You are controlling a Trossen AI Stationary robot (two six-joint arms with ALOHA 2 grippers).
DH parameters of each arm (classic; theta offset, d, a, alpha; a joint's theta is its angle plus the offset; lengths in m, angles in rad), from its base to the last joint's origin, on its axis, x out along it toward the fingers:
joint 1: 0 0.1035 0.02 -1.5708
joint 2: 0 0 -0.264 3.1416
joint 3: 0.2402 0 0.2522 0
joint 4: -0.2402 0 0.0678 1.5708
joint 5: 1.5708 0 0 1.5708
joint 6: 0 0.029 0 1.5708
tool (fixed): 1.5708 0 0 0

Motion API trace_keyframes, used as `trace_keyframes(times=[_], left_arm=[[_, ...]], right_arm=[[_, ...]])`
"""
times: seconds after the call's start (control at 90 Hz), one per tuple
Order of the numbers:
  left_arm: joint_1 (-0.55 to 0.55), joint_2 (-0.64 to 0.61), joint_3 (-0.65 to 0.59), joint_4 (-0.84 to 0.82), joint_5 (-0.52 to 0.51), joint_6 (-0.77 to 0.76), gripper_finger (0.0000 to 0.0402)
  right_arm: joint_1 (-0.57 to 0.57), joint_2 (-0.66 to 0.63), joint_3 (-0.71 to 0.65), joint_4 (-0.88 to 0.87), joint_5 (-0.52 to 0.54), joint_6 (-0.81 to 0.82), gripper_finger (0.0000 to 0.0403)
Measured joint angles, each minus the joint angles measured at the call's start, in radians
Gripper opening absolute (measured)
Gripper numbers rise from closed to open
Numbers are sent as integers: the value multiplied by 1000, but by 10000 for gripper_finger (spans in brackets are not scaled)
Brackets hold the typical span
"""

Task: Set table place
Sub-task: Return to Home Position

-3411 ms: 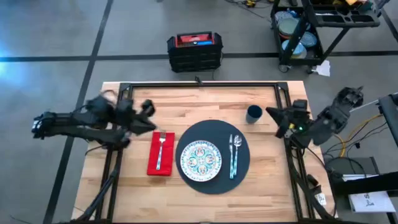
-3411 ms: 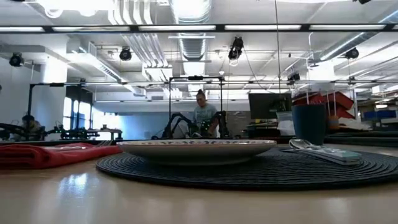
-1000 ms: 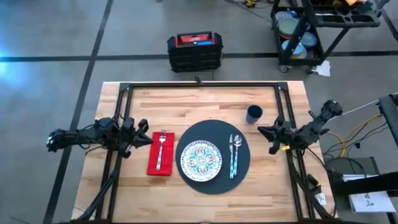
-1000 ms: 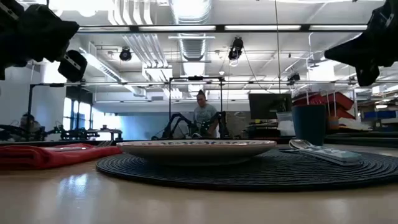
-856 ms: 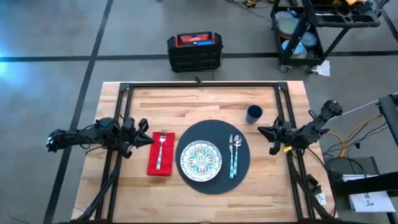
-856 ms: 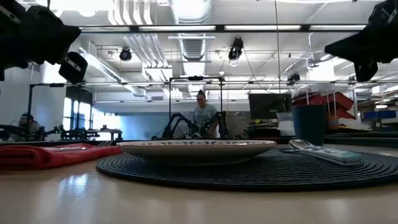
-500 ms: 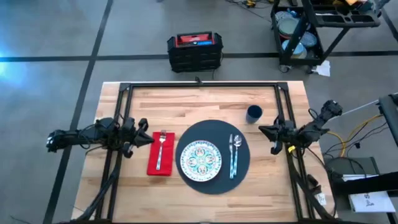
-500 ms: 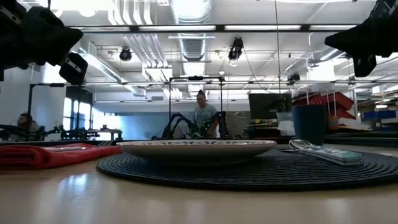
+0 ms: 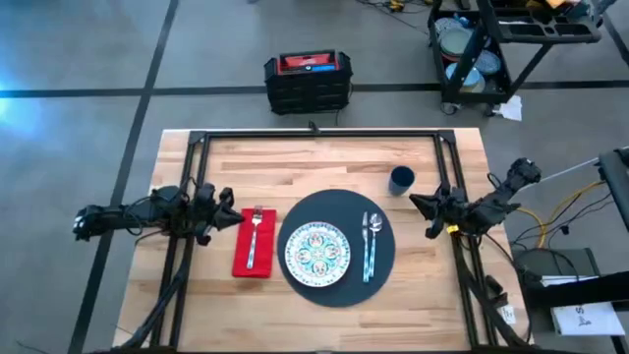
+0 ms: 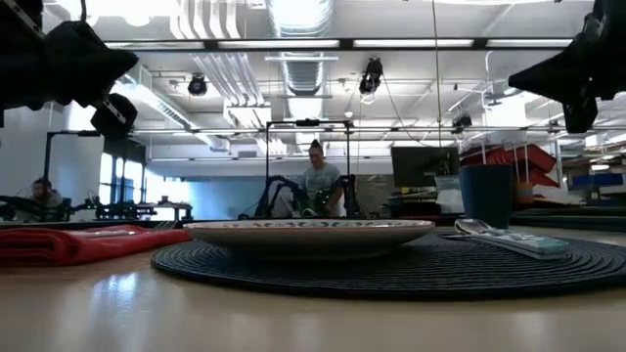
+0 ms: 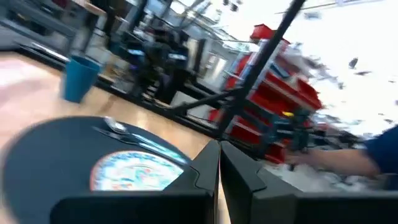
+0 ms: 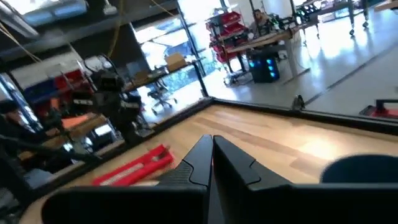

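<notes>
Left gripper [image 9: 229,218]: dark, two wedge-shaped fingers [image 11: 202,171] pressed together, nothing between them. Held in the air over the left side rail, tip aimed inward. Red cloth napkin [image 9: 242,258], a folded rectangle, just beyond the tip, not touched. Silver fork [image 9: 254,234] lying lengthwise on it. Round dark grey mat [image 9: 337,207] next past the napkin, ribbed woven texture in the low view. Small white plate [image 9: 316,252] with a colourful pattern on the left part of the mat.

Right gripper [image 9: 421,205]: same build, fingers [image 12: 233,163] closed tip to tip, empty. Up in the air over the right side rail, tip pointing inward at the mat. Silver spoon [image 9: 374,228] and knife [image 9: 366,246] side by side on the mat's nearest side, a bit past the tip. Dark blue cup [image 9: 401,180], an upright cylinder, on bare wood near the tip toward the far edge, off the mat.

Underneath, table [image 9: 314,167] of light wooden planks, smooth with a slight sheen, and a black metal rail frame [image 9: 314,135] round the work area. Beyond it a grey concrete floor, a black crate [image 9: 307,84] with a red top past the far edge, and a cart [image 9: 536,28] with stacked dishes at far right. Low view: open workshop with strip lights and exposed ducts, a person [image 10: 318,184] well behind the table.
</notes>
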State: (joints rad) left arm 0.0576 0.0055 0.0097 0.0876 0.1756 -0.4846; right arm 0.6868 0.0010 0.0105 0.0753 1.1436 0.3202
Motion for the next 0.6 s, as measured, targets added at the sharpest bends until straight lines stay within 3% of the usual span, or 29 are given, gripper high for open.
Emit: trace_keyframes(times=[0.122, 0.2, 0.456, 0.6], left_arm=[[17, -5, 0, -6, -132, 80, 0], [44, -5, 0, -7, -145, 103, 0], [196, -1, -1, -11, 105, 55, 0], [298, 4, -1, -16, 207, 46, 0]], right_arm=[[0, 1, 0, -86, 123, 112, 0], [-3, 2, 0, -90, 140, 106, 0], [-40, 2, 0, -85, 110, 102, 0], [-98, 2, 0, -57, -23, 54, 0]])
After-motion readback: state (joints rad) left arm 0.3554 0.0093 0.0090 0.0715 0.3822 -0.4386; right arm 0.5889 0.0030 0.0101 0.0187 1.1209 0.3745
